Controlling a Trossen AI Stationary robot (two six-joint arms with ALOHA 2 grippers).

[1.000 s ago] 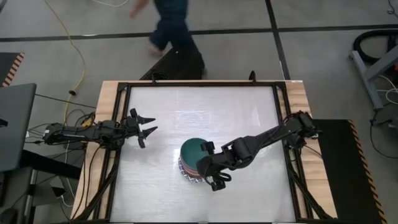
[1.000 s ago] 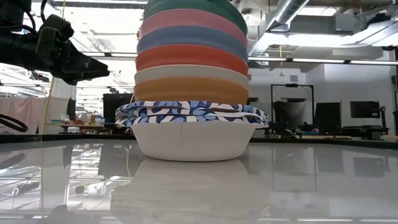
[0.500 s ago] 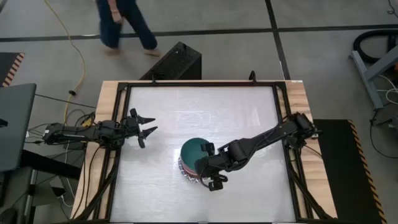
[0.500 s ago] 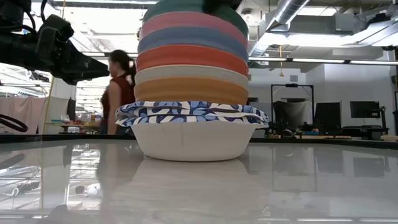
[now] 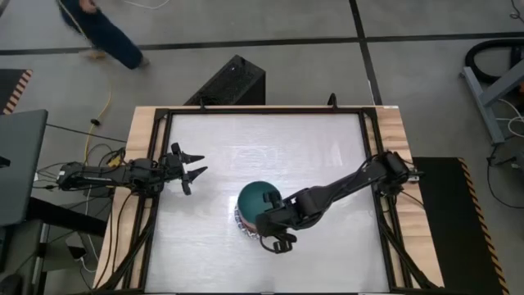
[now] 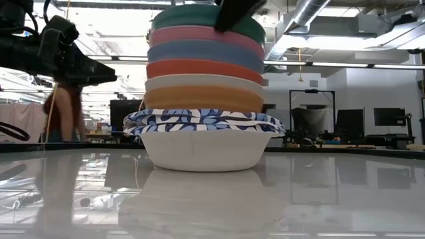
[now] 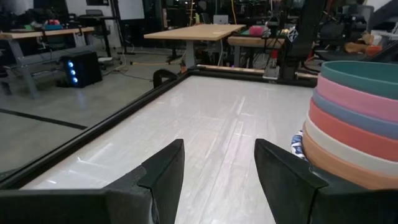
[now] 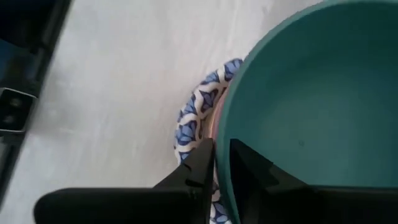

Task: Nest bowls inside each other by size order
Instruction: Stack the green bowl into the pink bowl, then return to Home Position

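The bowls stand in one stack near the table's middle. A cream bowl [image 6: 206, 151] is on the table. Above it come blue-and-white patterned bowls [image 6: 206, 121], then orange, cream, red [image 6: 202, 68], slate-blue and pink ones, with the dark green bowl [image 5: 258, 200] on top. My right gripper [image 8: 222, 163] is slightly open around the green bowl's rim at the stack's near right side [image 5: 273, 228]. My left gripper [image 5: 193, 168] hangs open and empty over the table's left part, its fingers [image 7: 168, 171] pointing toward the stack. My right gripper has the dark green bowl's rim [image 8: 224, 134] between its two fingers, one finger [image 8: 252, 167] inside the bowl and one [image 8: 198, 163] outside. The fingers come from above, slanting in from the table's right. The bowl sits upright, nested on top of the stack.
A black frame rail [image 5: 160, 197] runs around the white tabletop. A black box [image 5: 233, 82] sits beyond the far edge. A person [image 5: 98, 24] walks on the floor behind the table. Free tabletop lies on every side of the stack.
My right gripper has moved a little toward the table's left and down onto the green bowl's rim. The green bowl still sits on top of the stack. The person has walked toward the left behind the table.
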